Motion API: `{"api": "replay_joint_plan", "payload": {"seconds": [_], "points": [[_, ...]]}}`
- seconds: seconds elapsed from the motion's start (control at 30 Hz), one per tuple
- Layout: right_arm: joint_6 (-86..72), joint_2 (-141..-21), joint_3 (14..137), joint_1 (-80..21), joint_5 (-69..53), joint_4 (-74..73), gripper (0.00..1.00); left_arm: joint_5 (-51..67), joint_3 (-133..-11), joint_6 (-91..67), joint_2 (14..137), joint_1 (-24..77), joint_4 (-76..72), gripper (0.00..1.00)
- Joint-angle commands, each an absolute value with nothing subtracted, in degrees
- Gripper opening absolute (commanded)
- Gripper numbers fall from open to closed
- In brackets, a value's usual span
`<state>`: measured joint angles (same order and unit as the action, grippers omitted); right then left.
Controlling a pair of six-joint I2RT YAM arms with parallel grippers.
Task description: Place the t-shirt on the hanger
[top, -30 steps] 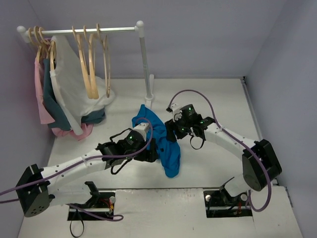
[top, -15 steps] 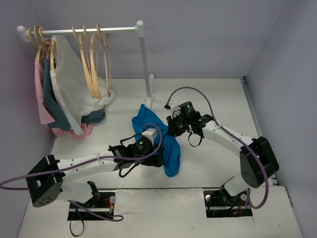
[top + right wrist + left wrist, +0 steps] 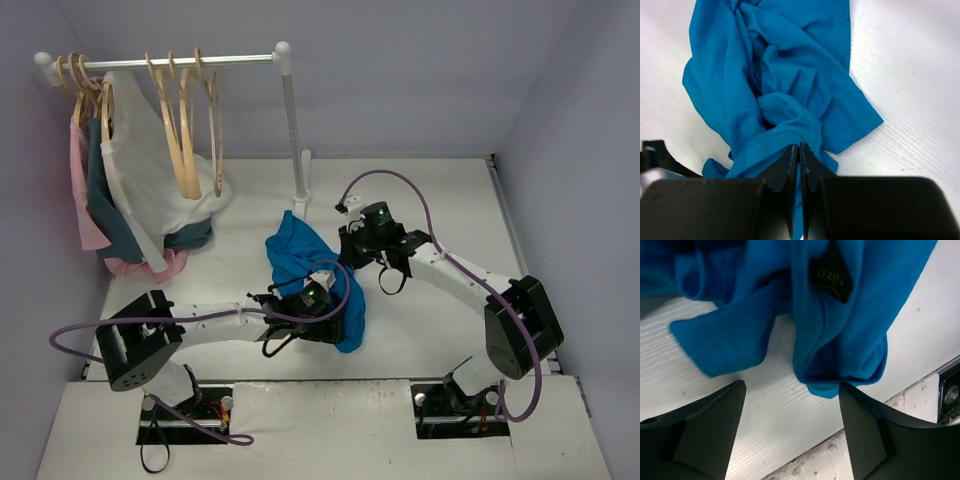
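Observation:
The blue t-shirt (image 3: 292,252) lies crumpled on the white table, right of the rack. My right gripper (image 3: 350,250) is at its right side. In the right wrist view the jaws (image 3: 800,146) are shut on a bunched fold of the t-shirt (image 3: 780,65). My left gripper (image 3: 332,322) is low over the shirt's near end. In the left wrist view it (image 3: 791,385) stands open and holds nothing, with the hem of the t-shirt (image 3: 840,340) just beyond its fingertips. Bare wooden hangers (image 3: 186,130) hang on the rail at the back left.
The rack's upright pole (image 3: 291,120) and foot (image 3: 302,190) stand just behind the shirt. White (image 3: 140,170), teal (image 3: 100,200) and pink (image 3: 82,180) garments hang at the rail's left end and drape onto the table. The table's near edge (image 3: 805,460) runs under my left gripper.
My right gripper has closed on a fold of the shirt. My left arm has swung right along the shirt's near side to its lower end, still open.

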<state>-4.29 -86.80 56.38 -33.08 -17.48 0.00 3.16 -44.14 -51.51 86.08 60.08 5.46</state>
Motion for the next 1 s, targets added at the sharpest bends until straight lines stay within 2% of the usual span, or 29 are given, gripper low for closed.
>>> {"api": "replay_joint_plan", "payload": {"seconds": [0.0, 0.1, 0.23, 0.33, 0.4, 0.43, 0.47, 0.5, 0.53, 0.6, 0.7, 0.83, 0.97], "points": [[-5.9, -84.9, 58.4, -33.1, -15.6, 4.5, 0.0, 4.0, -48.3, -53.7, 88.2, 60.5, 1.2, 0.69], [-6.4, -84.9, 57.7, -33.1, -15.4, 5.2, 0.0, 3.9, -49.4, -54.3, 91.1, 60.5, 1.0, 0.62], [-6.9, -84.3, 56.9, -33.1, -15.4, 5.9, 0.0, 2.3, -49.6, -54.1, 90.0, 60.5, 1.0, 0.58], [-6.9, -83.5, 56.2, -33.1, -15.0, 6.0, 0.0, 1.0, -47.5, -54.9, 88.1, 60.5, -1.1, 0.48], [-6.9, -83.1, 56.0, -33.1, -14.7, 6.0, 0.0, 0.6, -47.2, -55.0, 87.9, 60.4, -1.7, 0.28], [-7.0, -83.1, 55.9, -33.0, -14.7, 6.1, 0.0, 0.5, -47.2, -55.0, 87.9, 60.4, -1.8, 0.24], [-7.0, -83.1, 55.9, -33.0, -14.6, 6.1, 0.0, 0.5, -47.4, -54.7, 88.1, 60.4, -1.7, 0.15], [-7.1, -83.0, 55.8, -33.0, -14.5, 6.0, 0.0, 0.6, -47.7, -54.2, 88.2, 60.5, -1.5, 0.03], [-7.2, -82.9, 55.8, -33.0, -14.2, 6.0, 0.0, 0.6, -47.9, -53.9, 88.1, 60.5, -1.0, 0.0], [-7.3, -82.1, 55.8, -33.0, -13.3, 6.0, 0.0, 0.0, -48.8, -52.6, 86.5, 60.4, 2.6, 0.0], [-7.2, -78.2, 56.2, -32.4, -10.8, 4.9, 0.0, -5.3, -51.4, -46.7, 80.4, 60.2, 15.8, 0.0], [-4.7, -74.4, 61.2, -32.2, -6.9, -1.5, 0.0, -14.3, -58.9, -40.1, 70.1, 58.5, 29.6, 0.0], [-2.8, -70.7, 68.0, -32.2, -2.1, -6.0, 0.0, -15.8, -68.8, -32.3, 64.1, 53.8, 36.6, 0.0]]}}
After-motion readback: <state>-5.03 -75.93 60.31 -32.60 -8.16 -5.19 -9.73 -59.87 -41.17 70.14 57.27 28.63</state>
